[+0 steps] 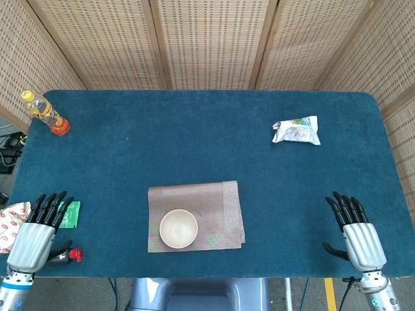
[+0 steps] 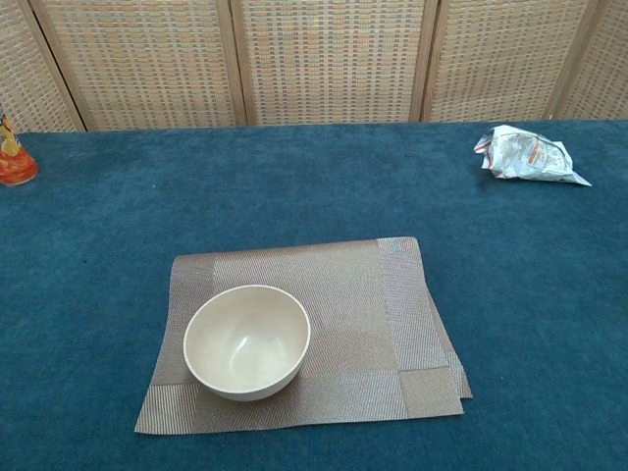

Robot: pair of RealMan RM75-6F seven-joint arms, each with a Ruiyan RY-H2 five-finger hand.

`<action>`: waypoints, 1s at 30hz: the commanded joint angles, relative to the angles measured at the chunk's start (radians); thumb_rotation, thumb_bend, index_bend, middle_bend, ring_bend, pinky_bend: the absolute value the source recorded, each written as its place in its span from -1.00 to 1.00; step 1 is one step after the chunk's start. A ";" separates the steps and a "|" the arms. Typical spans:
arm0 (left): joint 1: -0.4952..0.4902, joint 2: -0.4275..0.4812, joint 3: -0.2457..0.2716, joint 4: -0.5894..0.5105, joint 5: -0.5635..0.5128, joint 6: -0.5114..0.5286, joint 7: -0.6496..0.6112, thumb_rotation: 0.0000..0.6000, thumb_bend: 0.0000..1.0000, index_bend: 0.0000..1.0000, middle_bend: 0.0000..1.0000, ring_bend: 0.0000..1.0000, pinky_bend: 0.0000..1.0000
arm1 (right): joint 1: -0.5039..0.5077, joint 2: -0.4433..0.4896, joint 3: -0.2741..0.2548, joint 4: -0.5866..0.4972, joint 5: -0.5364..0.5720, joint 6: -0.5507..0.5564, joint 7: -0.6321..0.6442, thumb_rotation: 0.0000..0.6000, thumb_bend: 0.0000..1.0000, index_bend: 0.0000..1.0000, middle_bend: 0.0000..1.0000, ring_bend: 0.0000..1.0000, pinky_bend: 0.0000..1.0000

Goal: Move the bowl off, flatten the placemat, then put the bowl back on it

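A cream bowl [image 1: 178, 229] [image 2: 247, 340] stands on the left half of a brown woven placemat [image 1: 217, 207] [image 2: 343, 294] near the table's front edge. The mat is folded in half along its back edge, doubled all over. My left hand [image 1: 35, 233] hovers at the front left corner, fingers spread, holding nothing, well left of the mat. At the front right corner my right hand [image 1: 358, 238] is likewise open and empty, far from the mat. Neither hand shows in the chest view.
A green tea packet [image 1: 69, 215] and a small dark red-capped bottle [image 1: 65, 255] lie by the left hand. An orange drink bottle [image 1: 45, 113] stands at the back left. A crumpled snack bag [image 1: 296, 130] [image 2: 525, 155] lies at the back right.
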 commanded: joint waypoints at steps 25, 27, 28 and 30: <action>-0.252 -0.327 -0.061 -0.049 -0.039 -0.448 0.299 1.00 -0.65 -0.25 -1.00 -1.00 -1.00 | 0.001 0.014 0.009 0.002 0.014 -0.001 0.034 1.00 -0.61 -1.00 -1.00 -1.00 -1.00; -0.262 -0.348 -0.068 -0.042 -0.060 -0.464 0.320 1.00 -0.65 -0.23 -1.00 -1.00 -1.00 | 0.001 0.013 0.008 0.002 0.013 -0.002 0.033 1.00 -0.61 -1.00 -1.00 -1.00 -1.00; -0.266 -0.356 -0.071 -0.039 -0.068 -0.470 0.324 1.00 -0.65 -0.21 -1.00 -1.00 -1.00 | 0.001 0.013 0.008 0.002 0.013 -0.002 0.032 1.00 -0.60 -1.00 -1.00 -1.00 -1.00; -0.276 -0.375 -0.076 -0.031 -0.091 -0.488 0.334 1.00 -0.65 -0.19 -1.00 -1.00 -1.00 | 0.001 0.012 0.008 0.001 0.012 -0.001 0.031 1.00 -0.61 -1.00 -1.00 -1.00 -1.00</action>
